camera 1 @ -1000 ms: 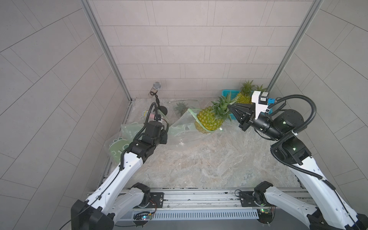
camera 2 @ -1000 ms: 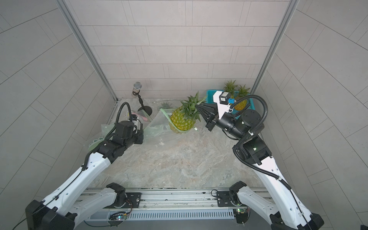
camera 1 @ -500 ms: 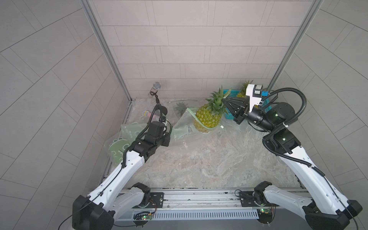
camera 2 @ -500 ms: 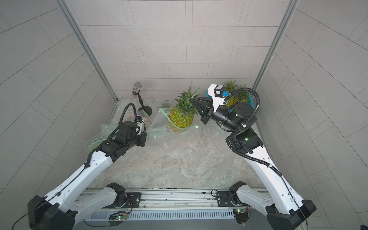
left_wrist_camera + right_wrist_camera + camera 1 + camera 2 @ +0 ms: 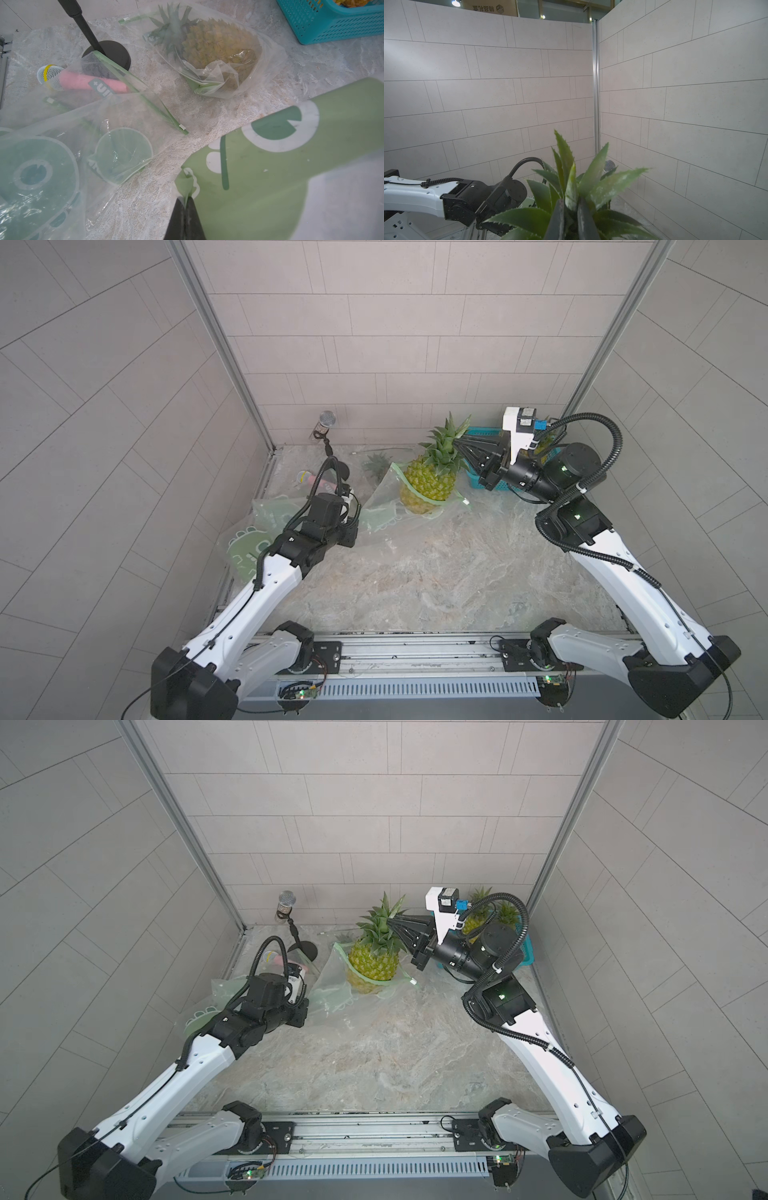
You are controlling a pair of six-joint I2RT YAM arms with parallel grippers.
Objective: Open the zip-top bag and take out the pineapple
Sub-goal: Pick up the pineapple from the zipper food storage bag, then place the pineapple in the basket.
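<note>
Right wrist view: the right tool (image 5: 570, 202) is clamped on the crown leaves of the pineapple (image 5: 571, 182). In both top views the fruit stands upright just below that tool's tips. Its lower body sits inside the open mouth of the zip-top bag (image 5: 380, 499), which stretches away toward the left tool (image 5: 185, 202). The left tool's tips are pressed together on a corner of the bag's green-printed film, low over the worktop (image 5: 207, 116). A blue basket (image 5: 484, 432) sits just behind the right tool.
</note>
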